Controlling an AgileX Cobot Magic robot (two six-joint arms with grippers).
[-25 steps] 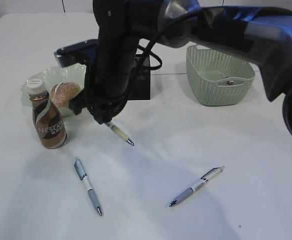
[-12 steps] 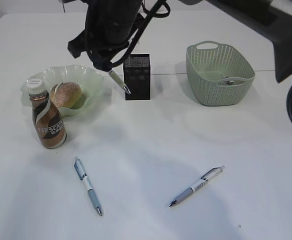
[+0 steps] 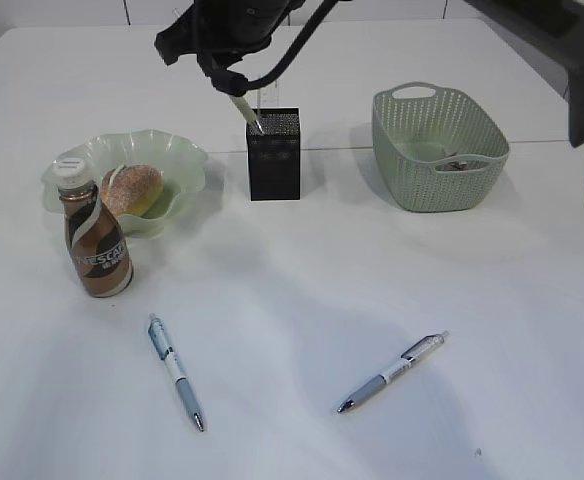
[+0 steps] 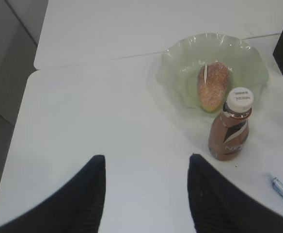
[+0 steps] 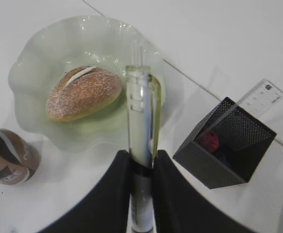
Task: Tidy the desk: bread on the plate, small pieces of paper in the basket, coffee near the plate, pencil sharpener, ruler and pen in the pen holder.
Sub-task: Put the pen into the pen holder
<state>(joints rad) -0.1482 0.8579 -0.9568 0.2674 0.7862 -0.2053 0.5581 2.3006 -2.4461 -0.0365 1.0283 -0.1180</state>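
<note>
My right gripper (image 5: 140, 158) is shut on a clear pen (image 5: 141, 111). In the exterior view that pen (image 3: 244, 108) hangs slanted, tip down, just over the black mesh pen holder (image 3: 273, 155). A clear ruler (image 5: 265, 97) and a red object (image 5: 210, 141) are in the holder. Bread (image 3: 129, 188) lies on the green plate (image 3: 187, 160), and the coffee bottle (image 3: 96, 240) stands in front of it. My left gripper (image 4: 144, 165) is open over bare table, left of the plate (image 4: 180, 63).
Two more pens lie on the table, one at front left (image 3: 176, 372) and one at front right (image 3: 392, 373). The green basket (image 3: 437, 150) stands at back right with a small scrap (image 3: 459, 164) inside.
The right gripper has lifted the pen off the table and carried it back and up, from in front of the plate to above the pen holder.
</note>
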